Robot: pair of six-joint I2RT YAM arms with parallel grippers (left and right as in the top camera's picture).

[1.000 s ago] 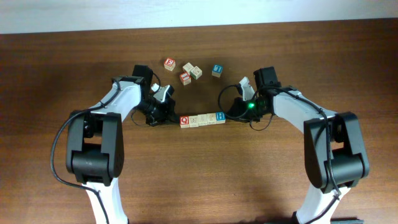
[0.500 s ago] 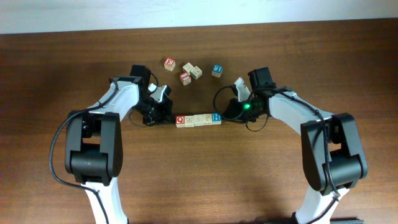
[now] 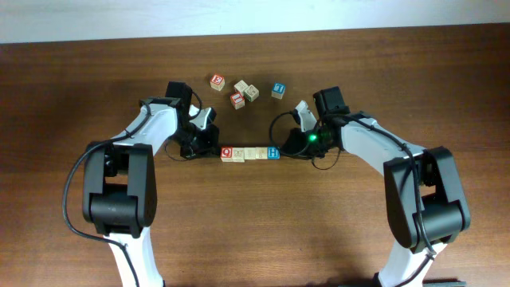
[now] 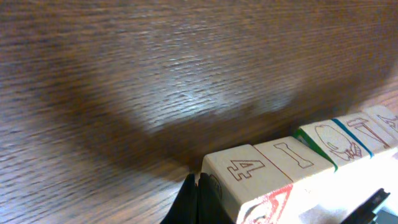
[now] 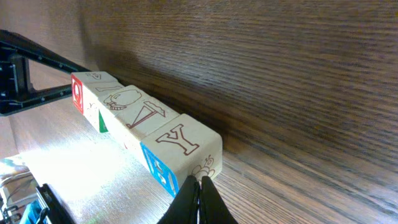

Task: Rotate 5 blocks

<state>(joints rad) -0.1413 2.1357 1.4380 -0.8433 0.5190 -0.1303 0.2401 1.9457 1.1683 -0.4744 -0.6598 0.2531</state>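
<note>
Dark wooden table seen from above, left arm and right arm reaching in from the near edge. Directly between the two claws, a straight row of five small alphabet blocks flat on the table, side faces touching: red-faced block at the left claw's end, three plain beige ones in the middle, blue-faced block at the right claw's end. Left claw pinched fully closed, gripping nothing, joined tip pressed against the outer side of the red-faced block. Right claw likewise pinched closed and empty, tip against the outer side of the blue-faced block, a green light glowing just behind it. From the left wrist camera, closed dark fingertips at the bottom of the frame, touching the nearest block, a 4 printed on its top. Next along, an I, then a green-edged and a blue-edged block receding from the claw. From the right wrist camera, closed tip touching the nearest block, a Y on top and blue print on its side, the row stretching away to the red face at the far end, with the left claw's dark fingers against it. Beyond both claws, toward the far side of the table, five loose blocks scattered well apart from the row.
</note>
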